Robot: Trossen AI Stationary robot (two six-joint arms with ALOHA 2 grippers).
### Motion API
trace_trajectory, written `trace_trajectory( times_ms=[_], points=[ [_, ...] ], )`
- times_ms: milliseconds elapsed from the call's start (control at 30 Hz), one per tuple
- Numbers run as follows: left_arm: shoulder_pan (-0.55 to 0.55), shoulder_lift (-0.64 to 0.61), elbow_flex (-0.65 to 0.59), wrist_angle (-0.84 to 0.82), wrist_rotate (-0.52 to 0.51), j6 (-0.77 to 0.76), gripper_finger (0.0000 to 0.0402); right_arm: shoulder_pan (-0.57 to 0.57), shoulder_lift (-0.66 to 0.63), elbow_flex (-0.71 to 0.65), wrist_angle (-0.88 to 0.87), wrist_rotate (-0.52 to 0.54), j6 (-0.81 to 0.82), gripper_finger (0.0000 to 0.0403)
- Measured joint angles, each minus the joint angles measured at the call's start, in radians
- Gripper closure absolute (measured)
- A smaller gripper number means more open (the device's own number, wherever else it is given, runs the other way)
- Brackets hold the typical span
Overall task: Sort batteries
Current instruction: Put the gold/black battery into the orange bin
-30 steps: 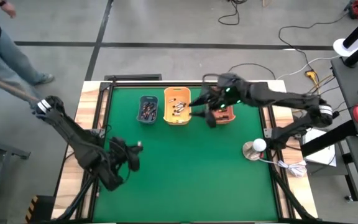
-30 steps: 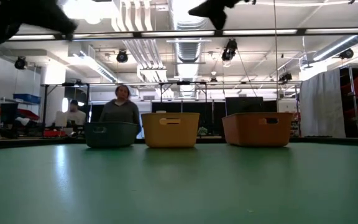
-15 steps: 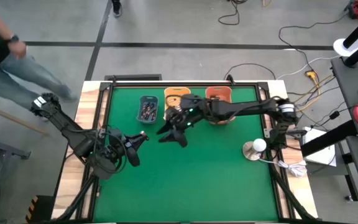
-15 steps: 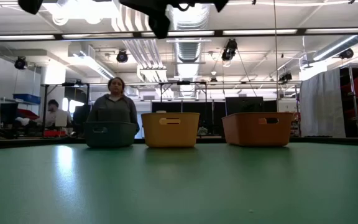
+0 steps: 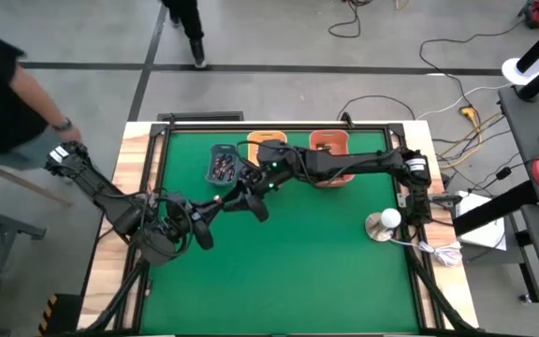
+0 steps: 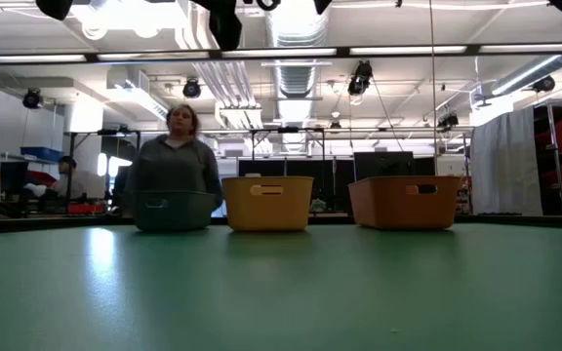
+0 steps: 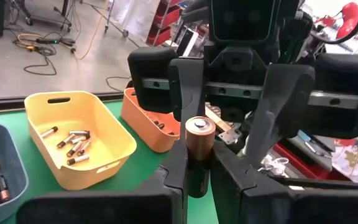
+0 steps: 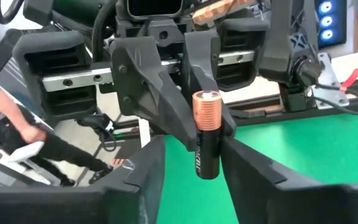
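A battery with a copper top end and a black body stands upright in the air over the green table, left of its middle. My left gripper is shut on it. My right gripper faces it from the opposite side, open, with one finger on each side of the battery and green showing in the gaps. In the high view the two grippers meet tip to tip. A grey-blue bin, a yellow bin and an orange bin stand along the far edge, each holding batteries. My left gripper pinches the battery's black body between its two fingers, below the copper end. The fingers come in about level from the table's left and lie across the battery. The battery stands upright, copper end up, lifted clear of the table.
A round silvery object sits at the table's right edge. One person stands by the table's far left corner, and another shows beyond the bins in the low view. Bare green surface lies toward the near edge.
My right gripper has swung from above the orange bin toward the table's left and near side, ending up facing my left gripper. My left gripper has risen a little and turned its fingers toward the right arm, carrying the battery with it.
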Motion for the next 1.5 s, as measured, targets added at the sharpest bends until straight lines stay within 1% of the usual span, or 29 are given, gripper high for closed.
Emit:
trace_trajectory(
  times_ms=[133, 300, 500, 700, 867, 1233, 1367, 1433, 1500],
  points=[
    [0.01, 0.0, 0.0, 0.01, 0.002, 0.0, 0.0378, -0.001, 0.0, -0.003, -0.002, 0.002, -0.008, 0.0279],
    [0.014, 0.0, 0.0, 0.053, 0.005, 0.034, 0.0378, -0.001, -0.002, -0.004, -0.016, 0.0, -0.018, 0.0298],
    [0.016, 0.0, 0.0, 0.088, 0.0, 0.059, 0.0378, -0.004, -0.002, -0.004, -0.018, -0.008, -0.037, 0.0302],
    [0.029, 0.0, 0.0, 0.138, -0.022, 0.067, 0.0378, -0.003, -0.001, -0.006, -0.03, -0.009, -0.043, 0.0293],
    [0.041, 0.0, 0.0, 0.153, 0.001, 0.102, 0.0378, -0.005, -0.001, -0.006, -0.027, -0.009, -0.042, 0.0294],
    [0.041, 0.016, 0.0, 0.155, 0.029, 0.119, 0.0378, -0.01, -0.005, -0.006, -0.016, -0.009, -0.024, 0.032],
    [0.043, 0.042, 0.0, 0.177, 0.014, 0.113, 0.0377, -0.01, -0.005, -0.007, -0.031, -0.012, -0.031, 0.0341],
    [0.044, 0.049, 0.002, 0.177, 0.003, 0.112, 0.0371, -0.01, -0.005, -0.007, -0.036, -0.013, -0.042, 0.0356],
    [0.044, 0.051, 0.004, 0.179, -0.003, 0.118, 0.0359, -0.01, -0.006, -0.007, -0.049, -0.011, -0.061, 0.0357]
  ],
)
